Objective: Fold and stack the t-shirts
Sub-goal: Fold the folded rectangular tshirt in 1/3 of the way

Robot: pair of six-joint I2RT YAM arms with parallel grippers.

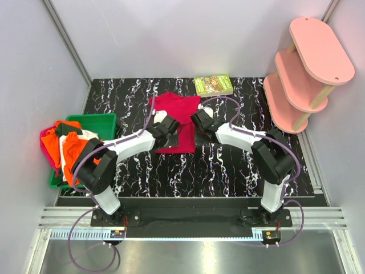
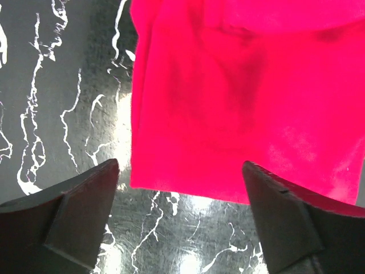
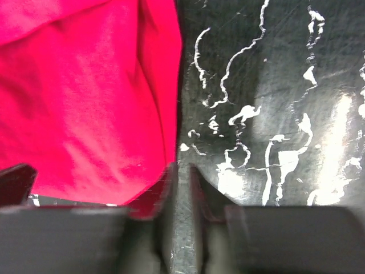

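— Where do we have room?
— We can pass over the bare table (image 1: pixel 228 171) near us and rightward. The shirt (image 1: pixel 178 107) fills the middle, with the book (image 1: pixel 213 85) just behind it, bin (image 1: pixel 91 119) left, shelf (image 1: pixel 302 74) right.

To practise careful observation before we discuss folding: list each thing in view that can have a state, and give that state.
red t-shirt: lying on the table, partly folded.
orange and white shirts: crumpled, unfolded, in the green bin.
left gripper: open, over the red t-shirt's edge.
right gripper: fingers close together at the red t-shirt's edge; blurred, grip unclear.
book: closed, lying flat.
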